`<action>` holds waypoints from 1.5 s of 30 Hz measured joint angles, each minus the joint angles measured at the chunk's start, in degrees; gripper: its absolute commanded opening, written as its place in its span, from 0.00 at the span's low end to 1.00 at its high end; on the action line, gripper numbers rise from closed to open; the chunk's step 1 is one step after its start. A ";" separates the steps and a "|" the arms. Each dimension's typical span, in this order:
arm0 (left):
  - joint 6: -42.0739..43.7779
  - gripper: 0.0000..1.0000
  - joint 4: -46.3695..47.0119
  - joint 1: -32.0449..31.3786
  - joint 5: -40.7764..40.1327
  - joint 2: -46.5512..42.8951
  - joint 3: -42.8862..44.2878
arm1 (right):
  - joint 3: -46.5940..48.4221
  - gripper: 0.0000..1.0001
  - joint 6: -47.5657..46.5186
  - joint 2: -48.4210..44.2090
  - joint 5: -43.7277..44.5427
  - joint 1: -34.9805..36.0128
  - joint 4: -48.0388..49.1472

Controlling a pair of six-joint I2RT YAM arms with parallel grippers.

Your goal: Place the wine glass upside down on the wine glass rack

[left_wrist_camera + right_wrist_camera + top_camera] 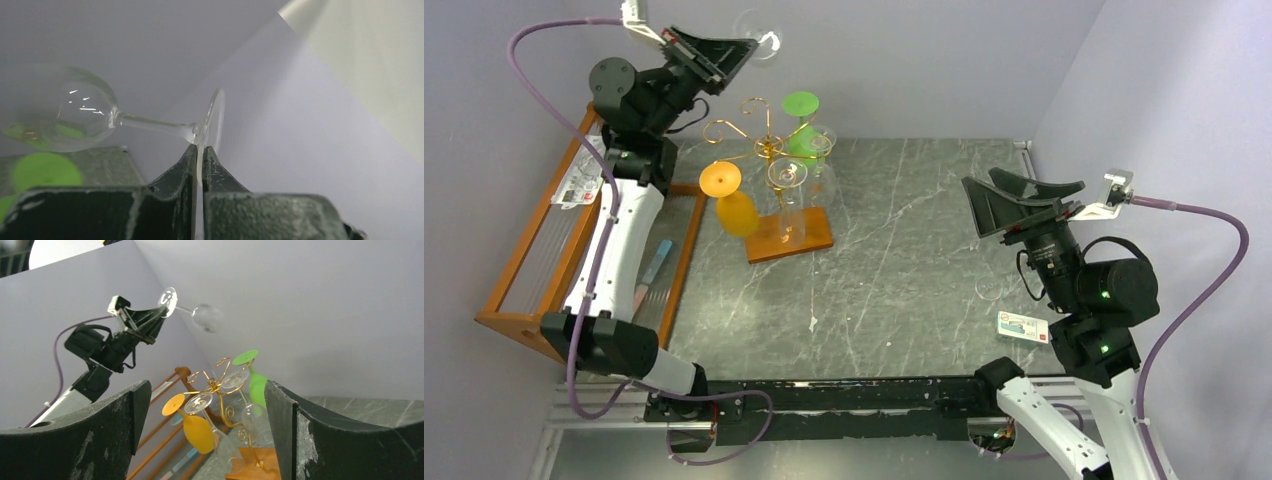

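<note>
Left tool (200, 150) pinches the wine glass (85, 117) by its foot rim, stem near-horizontal and bowl outward, wine glass rack (764, 145) below and ahead; right tool (206, 390) spread, well apart.

Robotics lab test bench: left arm (614, 240) and right arm (1114, 400) bolted to a black mounting rail (854, 395), grey marble-patterned table (904, 260), plain lavender wall panels (924, 60), trailing purple cables (1214, 270).

A wooden tray (514, 328) is set along the table's (904, 260) left edge, and a small card (1022, 327) is laid at its right.
</note>
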 measured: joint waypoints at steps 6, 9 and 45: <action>-6.25 0.05 4.81 10.71 2.54 2.12 -6.14 | -0.11 0.87 -0.04 0.11 -0.52 0.00 -0.28; -9.09 0.05 7.89 13.51 4.11 3.65 -7.41 | -0.44 0.86 0.00 0.42 -1.03 0.00 -0.17; -9.31 0.05 -7.50 14.80 1.62 4.15 -14.47 | -1.49 0.85 2.93 1.81 -3.52 0.00 -0.59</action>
